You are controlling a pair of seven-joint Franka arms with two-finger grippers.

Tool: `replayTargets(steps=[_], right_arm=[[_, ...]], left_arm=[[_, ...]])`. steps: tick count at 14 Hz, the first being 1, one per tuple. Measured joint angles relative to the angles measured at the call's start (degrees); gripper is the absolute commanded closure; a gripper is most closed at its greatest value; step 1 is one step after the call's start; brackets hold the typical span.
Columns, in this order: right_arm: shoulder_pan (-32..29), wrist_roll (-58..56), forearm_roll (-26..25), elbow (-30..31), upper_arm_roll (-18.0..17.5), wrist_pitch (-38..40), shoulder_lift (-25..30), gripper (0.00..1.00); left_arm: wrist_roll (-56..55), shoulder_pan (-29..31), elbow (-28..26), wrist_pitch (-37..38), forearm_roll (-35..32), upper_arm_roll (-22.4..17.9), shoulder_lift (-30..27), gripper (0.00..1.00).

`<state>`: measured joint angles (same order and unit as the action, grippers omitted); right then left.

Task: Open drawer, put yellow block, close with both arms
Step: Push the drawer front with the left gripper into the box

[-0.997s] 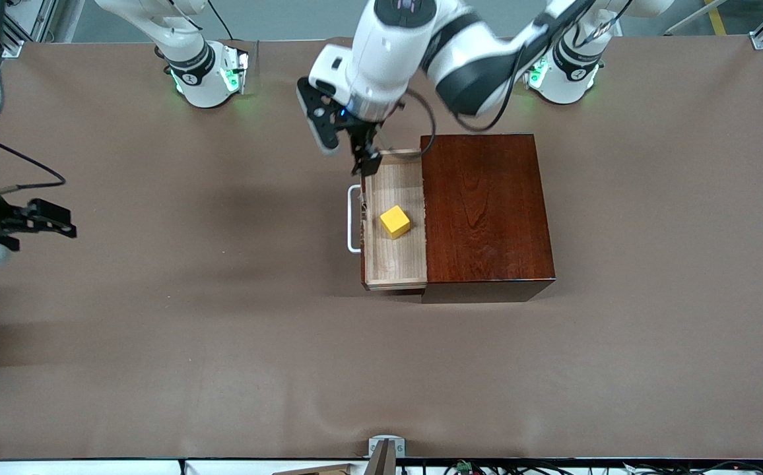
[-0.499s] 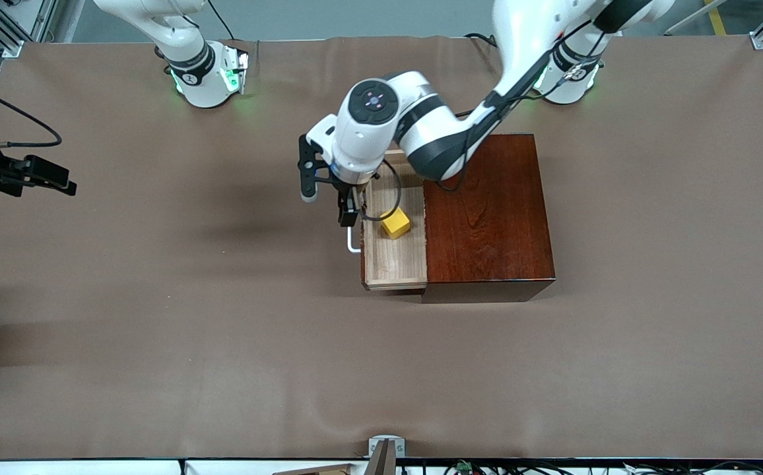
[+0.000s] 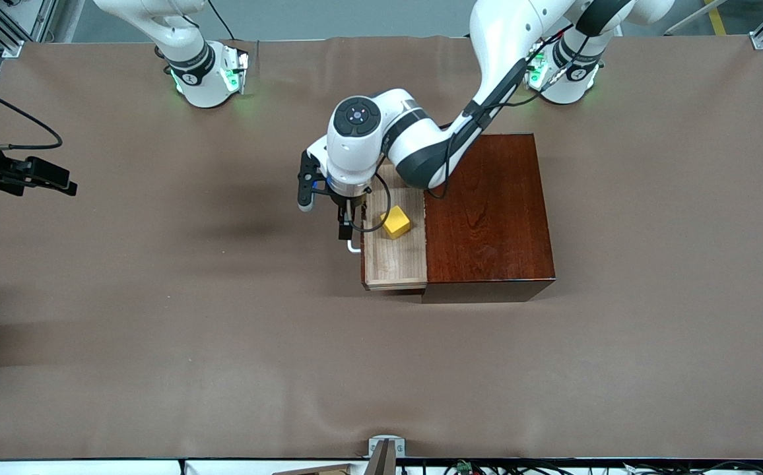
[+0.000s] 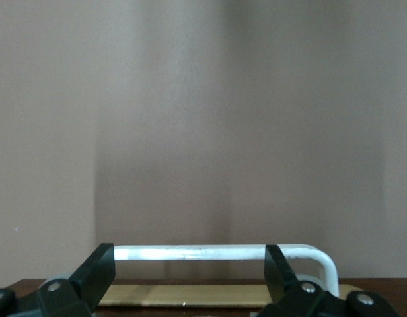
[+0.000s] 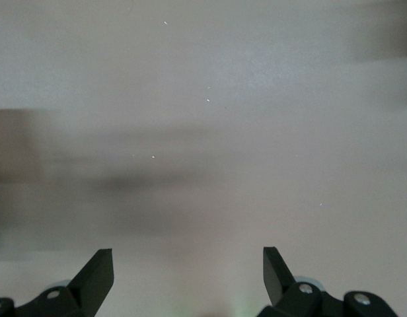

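The drawer (image 3: 395, 260) stands pulled out of the dark mahogany box (image 3: 487, 211), toward the right arm's end of the table. The yellow block (image 3: 395, 221) lies in the drawer's pale tray. My left gripper (image 3: 344, 221) is low at the drawer's front, open, right by the white loop handle (image 3: 353, 247). In the left wrist view the handle (image 4: 190, 252) runs across the gap between the fingers (image 4: 98, 267), with the drawer's front edge (image 4: 190, 295) just below it. My right gripper (image 3: 41, 175) is open and empty, waiting at the right arm's end of the table.
The brown table cover (image 3: 223, 330) lies bare around the box. A metal bracket (image 3: 385, 452) sits at the table edge nearest the camera. The right wrist view shows only blurred table surface (image 5: 203, 132).
My left arm has come down from over the drawer's farther corner to the handle. The right gripper has shifted a little. The block and drawer have not moved.
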<state>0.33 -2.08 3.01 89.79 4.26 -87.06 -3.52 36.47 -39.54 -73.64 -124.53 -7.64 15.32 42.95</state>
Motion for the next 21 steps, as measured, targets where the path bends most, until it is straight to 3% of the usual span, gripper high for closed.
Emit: replayTargets(steps=[12, 21], right_arm=[[-0.2, 0.2, 0.0, 0.1, 0.7, -0.1, 0.0, 0.00], [-0.3, -2.8, -0.1, 0.1, 0.5, -0.1, 0.3, 0.00]], left_arm=[[0.1, 0.0, 0.7, 4.4, -0.5, -1.4, 0.1, 0.00], [4.4, -0.1, 2.6, 17.9, -6.7, -1.5, -0.1, 0.00]])
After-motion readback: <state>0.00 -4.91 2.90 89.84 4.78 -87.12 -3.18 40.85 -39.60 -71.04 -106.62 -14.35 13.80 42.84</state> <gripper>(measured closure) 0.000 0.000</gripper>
